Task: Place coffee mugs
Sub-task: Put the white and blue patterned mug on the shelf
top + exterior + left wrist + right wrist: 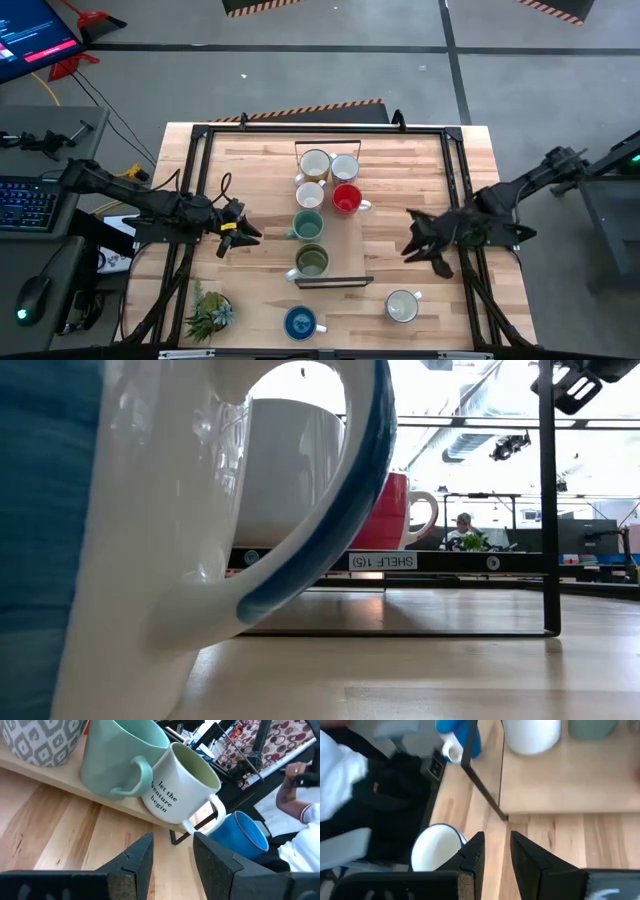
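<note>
A low wooden shelf (350, 240) in the middle of the table carries several coffee mugs in two rows: a cream one (314, 163), two white ones (345, 167), a red one (347, 198), a teal one (307, 224) and an olive-lined one (312, 260). On the bare table near the front edge stand a blue mug (300, 322) and a white mug (402, 306). My left gripper (250, 235) is open, level, left of the shelf, facing the teal (120, 755) and olive-lined (182, 782) mugs. My right gripper (410, 242) hangs open and empty above the table right of the shelf, slanting down.
A small spiky potted plant (208, 313) stands at the front left corner. A black metal frame (455, 190) runs around the table. The blue mug's handle (330, 530) fills the low view. A person's hand (295, 790) and white sleeve (340, 775) show beyond the table.
</note>
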Robot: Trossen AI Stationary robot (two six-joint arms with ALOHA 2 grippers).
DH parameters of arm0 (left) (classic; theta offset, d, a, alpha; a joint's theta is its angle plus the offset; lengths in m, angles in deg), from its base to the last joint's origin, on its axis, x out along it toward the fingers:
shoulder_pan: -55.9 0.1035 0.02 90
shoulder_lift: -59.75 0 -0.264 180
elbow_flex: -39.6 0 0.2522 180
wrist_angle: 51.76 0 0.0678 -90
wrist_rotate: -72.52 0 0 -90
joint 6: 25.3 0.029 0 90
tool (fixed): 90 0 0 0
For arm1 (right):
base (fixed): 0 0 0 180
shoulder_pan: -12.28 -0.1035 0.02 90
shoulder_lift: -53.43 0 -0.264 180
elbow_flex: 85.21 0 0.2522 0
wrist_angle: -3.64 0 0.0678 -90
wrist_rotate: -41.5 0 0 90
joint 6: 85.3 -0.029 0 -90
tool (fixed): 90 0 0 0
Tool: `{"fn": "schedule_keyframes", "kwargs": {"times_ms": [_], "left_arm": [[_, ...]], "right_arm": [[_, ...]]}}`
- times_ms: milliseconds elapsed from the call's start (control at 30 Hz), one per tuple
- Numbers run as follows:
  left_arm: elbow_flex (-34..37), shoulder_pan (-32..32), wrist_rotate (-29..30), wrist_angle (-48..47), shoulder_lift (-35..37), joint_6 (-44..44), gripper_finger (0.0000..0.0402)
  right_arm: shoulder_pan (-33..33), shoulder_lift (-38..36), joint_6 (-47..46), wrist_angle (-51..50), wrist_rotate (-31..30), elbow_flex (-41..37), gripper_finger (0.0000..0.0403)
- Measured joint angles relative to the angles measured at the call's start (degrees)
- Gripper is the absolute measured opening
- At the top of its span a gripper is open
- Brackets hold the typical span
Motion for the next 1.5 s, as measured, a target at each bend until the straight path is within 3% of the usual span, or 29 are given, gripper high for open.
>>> {"fn": "schedule_keyframes", "kwargs": {"times_ms": [733, 1500], "left_arm": [[0.0, 0.0, -0.02, 0.14, 0.0, -2.1, 0.0129], [0.0, 0.0, -0.04, 1.73, 0.0, -3.19, 0.0129]], "right_arm": [[-10.36, 22.13, -17.13, 0.63, -1.0, 7.35, 0.0073], [-11.19, 30.38, -23.42, 0.68, 0.17, 7.27, 0.0073]]}}
